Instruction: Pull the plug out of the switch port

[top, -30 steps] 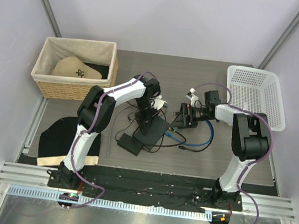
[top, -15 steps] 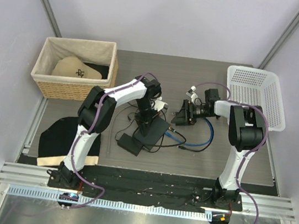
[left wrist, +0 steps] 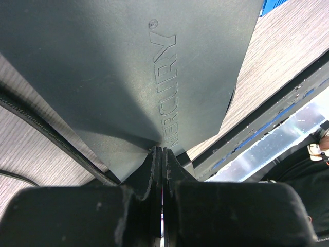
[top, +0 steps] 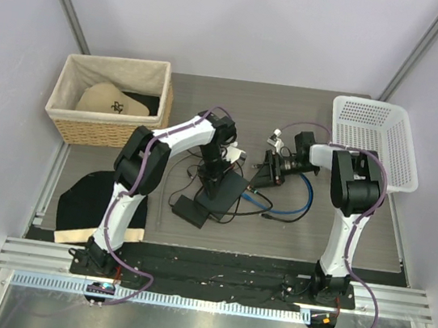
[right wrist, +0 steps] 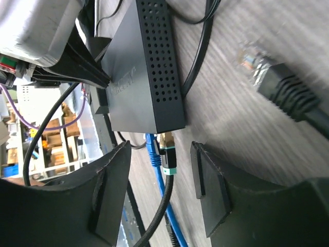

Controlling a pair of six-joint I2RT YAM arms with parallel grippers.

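The grey wood-grain worktop (top: 356, 232) is carrying a wicker basket (top: 84, 133) at its far left and a white plastic basket (top: 398, 169) at its far right, with a black cloth (top: 87, 199) lying near the left front edge. Both arms are reaching into the middle, where the flat black switch box (right wrist: 149, 67) is lying among tangled cords, a smaller black adapter brick (top: 190, 211) just beside it on the near side.

The left pincer (left wrist: 162, 154) is sitting with its fingers together, tips touching the edge of the box (its lid is showing an embossed "MERCURY").

The right pincer (right wrist: 160, 149) is hanging low over the worktop with its fingers apart, gripping nothing. Between them, a black braided cord's teal-banded connector (right wrist: 167, 154) and the blue plug (right wrist: 152, 148) are sitting side by side at the switch port (right wrist: 150, 135) edge of the box; the plug is looking seated there. Its blue cable (top: 287, 212) is curving away to the right.
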